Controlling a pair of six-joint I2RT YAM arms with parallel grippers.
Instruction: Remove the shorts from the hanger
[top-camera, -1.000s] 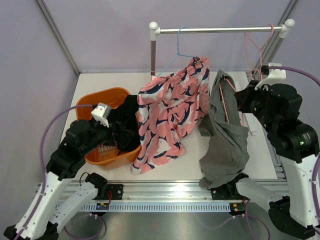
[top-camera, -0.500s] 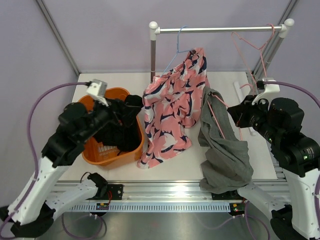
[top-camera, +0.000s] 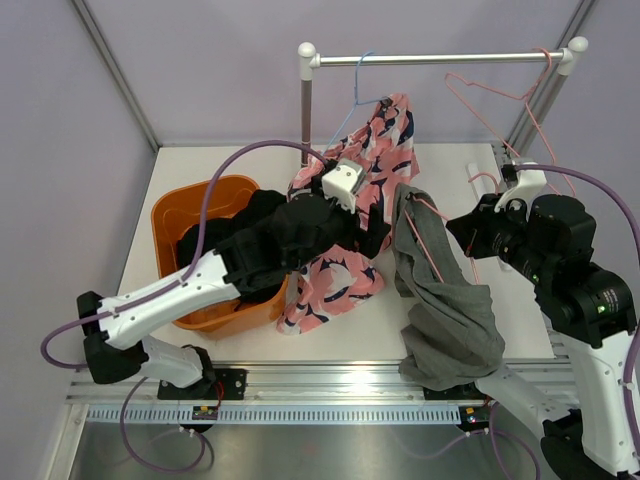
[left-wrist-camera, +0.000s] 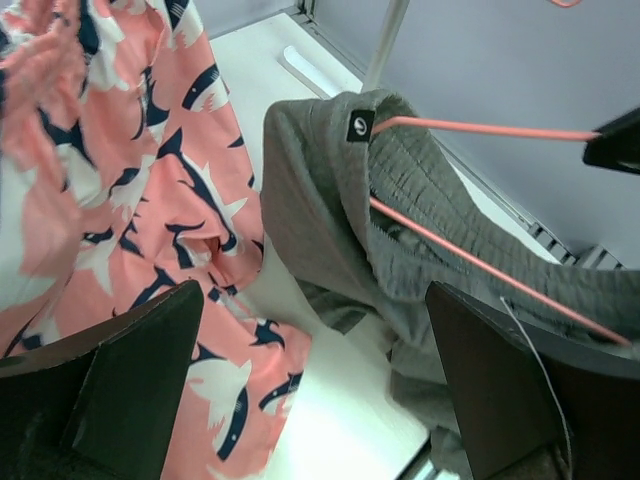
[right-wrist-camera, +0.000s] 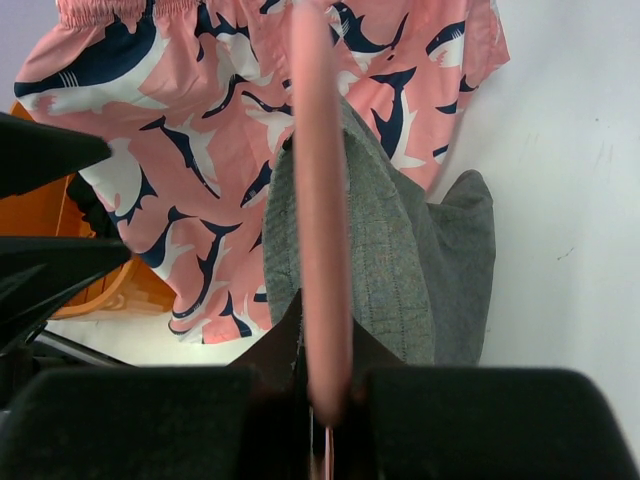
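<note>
Pinching hanger (right-wrist-camera: 318, 200) in right fingers (right-wrist-camera: 320, 385); holding spread left fingers (top-camera: 380, 238) beside shorts (top-camera: 445, 310) at three o'clock. Next, likely: closing on waistband (left-wrist-camera: 420, 190), pulling off.

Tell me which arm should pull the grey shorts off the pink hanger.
Likely left: the left pincer, open, faces the grey fabric shorts; the right pincer is shut on the thin pink wire hanger carrying them.
</note>
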